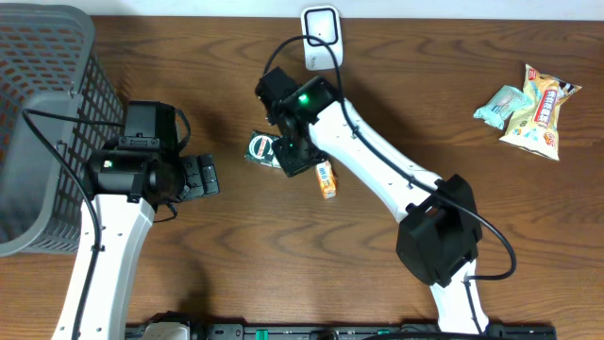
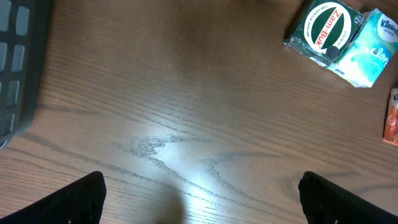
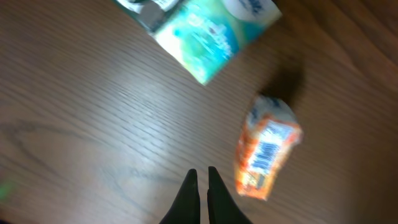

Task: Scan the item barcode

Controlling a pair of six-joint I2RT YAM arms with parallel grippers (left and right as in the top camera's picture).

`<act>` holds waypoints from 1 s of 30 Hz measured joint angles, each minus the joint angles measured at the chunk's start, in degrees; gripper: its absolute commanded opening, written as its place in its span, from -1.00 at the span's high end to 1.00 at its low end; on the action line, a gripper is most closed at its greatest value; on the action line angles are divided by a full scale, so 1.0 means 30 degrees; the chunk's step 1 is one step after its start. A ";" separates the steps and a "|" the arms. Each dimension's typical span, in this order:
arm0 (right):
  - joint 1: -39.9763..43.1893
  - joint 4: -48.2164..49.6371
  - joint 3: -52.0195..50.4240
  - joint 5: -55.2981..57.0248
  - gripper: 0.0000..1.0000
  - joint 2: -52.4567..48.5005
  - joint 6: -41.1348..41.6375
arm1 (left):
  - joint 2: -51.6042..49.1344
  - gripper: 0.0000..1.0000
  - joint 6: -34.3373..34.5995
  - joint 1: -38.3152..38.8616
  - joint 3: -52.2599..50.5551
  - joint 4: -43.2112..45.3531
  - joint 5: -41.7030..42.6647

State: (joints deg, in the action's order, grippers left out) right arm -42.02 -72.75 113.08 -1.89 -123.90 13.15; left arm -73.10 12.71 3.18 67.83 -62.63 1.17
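On the brown wooden table (image 1: 189, 57), near its middle, a small orange crinkled packet (image 3: 266, 152) lying barcode-up and untouched, just beside the right claw (image 3: 200, 180), pinched together on nothing. Just beyond it, a teal soft tissue pack (image 3: 211, 31) touching a dark green Zam-Buk box (image 2: 323, 28); at the far edge, a white rounded scanner (image 1: 321, 38). Further left, the left claw (image 2: 202, 186) spread wide and empty over bare wood, near a grey mesh basket (image 1: 38, 94).

Overhead: straight down, high above brown wooden table (image 1: 189, 57)
Wrists: close, angled down onto it
All share: small orange plastic packet (image 1: 326, 178)
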 measured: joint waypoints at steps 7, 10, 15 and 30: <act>-0.0444 0.1814 -0.2492 0.0000 0.98 0.0036 0.0007 | 0.0000 -0.95 -0.0007 0.0000 0.0000 0.0000 0.0000; -0.0321 0.2193 -0.3388 0.0095 0.97 0.0036 0.0007 | 0.0000 -0.96 -0.0007 0.0000 0.0000 0.0000 0.0000; 0.0182 0.2375 -0.3614 0.0648 0.97 0.0036 0.0007 | 0.0000 -0.95 -0.0007 0.0000 0.0000 0.0000 0.0000; 0.2499 0.2062 -0.3614 0.1377 0.98 0.0036 0.0160 | 0.0000 -0.96 -0.0007 0.0000 0.0000 0.0000 0.0000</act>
State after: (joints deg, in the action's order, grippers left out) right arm -34.52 -66.57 102.24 2.24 -123.79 13.63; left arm -73.10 12.69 3.18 67.83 -62.63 1.17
